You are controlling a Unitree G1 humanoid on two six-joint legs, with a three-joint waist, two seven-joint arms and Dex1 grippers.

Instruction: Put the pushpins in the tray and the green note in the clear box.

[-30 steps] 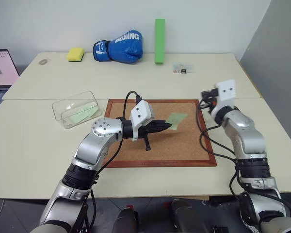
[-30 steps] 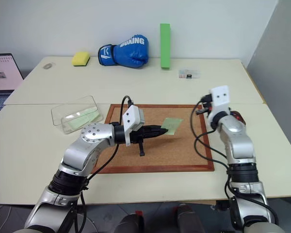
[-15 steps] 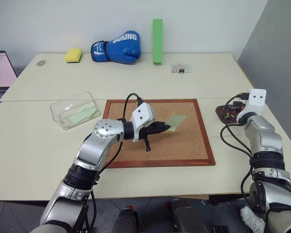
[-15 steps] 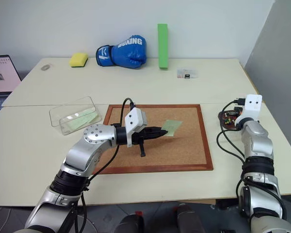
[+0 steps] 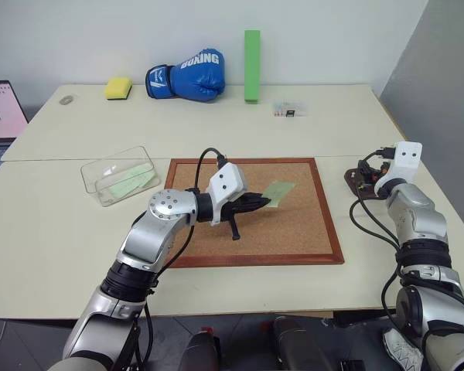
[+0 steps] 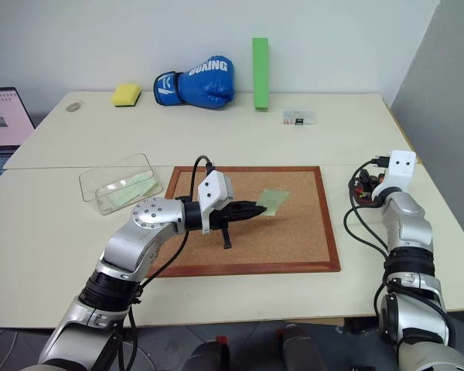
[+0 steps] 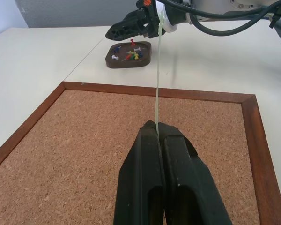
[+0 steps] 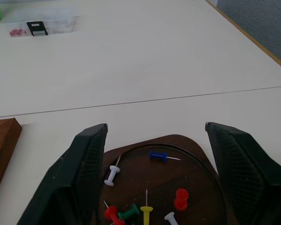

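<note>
My left gripper is shut on one corner of the green note and holds it just above the corkboard; in the left wrist view the note stands edge-on above the gripper. My right gripper hangs open over the dark brown tray, which sits on the table right of the board. Several pushpins of different colours lie in the tray, a red one among them. The clear box stands left of the board with a pale green sheet inside.
The wood-framed corkboard lies in the middle of the table. Along the far edge are a yellow sponge, a blue boxing glove, a tall green block and a small clear packet. A laptop sits at far left.
My right arm has swung right, from the corkboard's right edge to over the tray, where it has stayed for the last half second. The left gripper and note have kept still.
</note>
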